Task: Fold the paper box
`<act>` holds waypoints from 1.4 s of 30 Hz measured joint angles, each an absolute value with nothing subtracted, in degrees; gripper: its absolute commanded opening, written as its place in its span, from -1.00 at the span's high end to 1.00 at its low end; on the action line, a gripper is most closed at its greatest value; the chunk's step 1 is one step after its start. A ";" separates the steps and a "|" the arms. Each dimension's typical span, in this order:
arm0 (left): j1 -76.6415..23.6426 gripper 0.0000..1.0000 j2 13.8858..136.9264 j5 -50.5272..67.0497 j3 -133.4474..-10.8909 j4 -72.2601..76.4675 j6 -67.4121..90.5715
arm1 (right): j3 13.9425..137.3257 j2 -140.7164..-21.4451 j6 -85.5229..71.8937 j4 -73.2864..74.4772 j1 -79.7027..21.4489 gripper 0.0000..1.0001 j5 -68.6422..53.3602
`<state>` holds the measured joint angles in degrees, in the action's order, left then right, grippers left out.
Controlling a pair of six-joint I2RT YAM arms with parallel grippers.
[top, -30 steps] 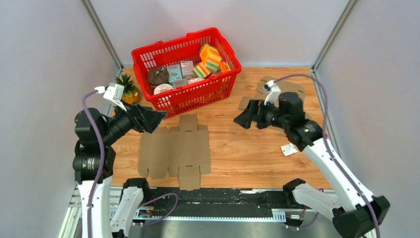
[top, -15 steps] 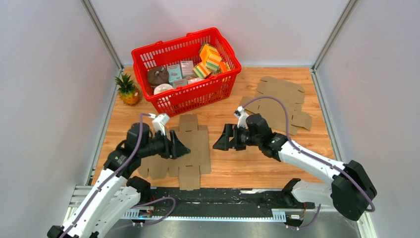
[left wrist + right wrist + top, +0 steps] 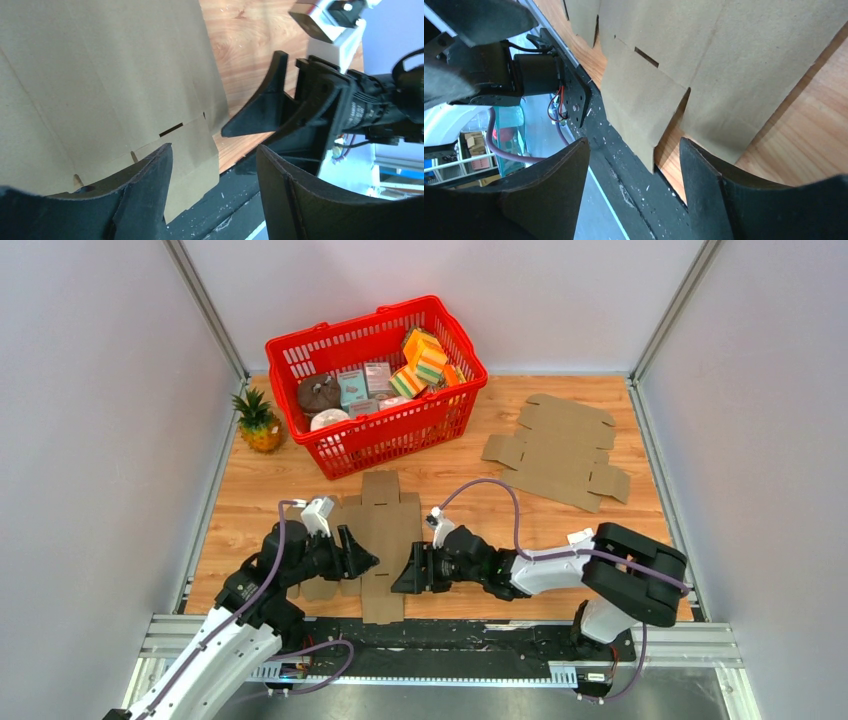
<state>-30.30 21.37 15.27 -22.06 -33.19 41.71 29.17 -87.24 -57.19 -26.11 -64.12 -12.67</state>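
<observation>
The paper box is a flat brown cardboard blank lying on the wooden table, left of centre. My left gripper hovers low over its near left part, open, nothing between its fingers. My right gripper faces it from the right at the blank's near right edge, also open and empty. In the left wrist view the blank fills the upper left, with my left gripper over its near flap and the table's edge. In the right wrist view the blank lies above my right gripper.
A second flat cardboard blank lies at the back right. A red basket with several items stands at the back, a small pineapple to its left. A black rail runs along the near table edge.
Both arms have come down and toward the near middle, meeting at the blank's near part. Both grippers' jaws have narrowed a little, the right more.
</observation>
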 measured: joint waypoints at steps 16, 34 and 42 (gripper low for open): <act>-30.30 -0.54 16.78 22.63 -21.80 -32.32 42.13 | 26.72 -98.72 -65.12 -44.56 -65.93 -0.17 -13.63; -46.72 -0.54 25.45 10.37 -33.54 -39.62 33.43 | 23.62 -106.80 -77.21 -64.62 -61.89 1.00 -17.89; -84.71 -0.57 53.30 -26.41 -54.96 -43.09 17.98 | 17.87 -86.48 -85.41 -48.80 -55.77 1.00 -19.35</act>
<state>-84.71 53.30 -26.41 -54.96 -43.09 17.98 17.87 -86.48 -85.41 -48.80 -55.77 -19.35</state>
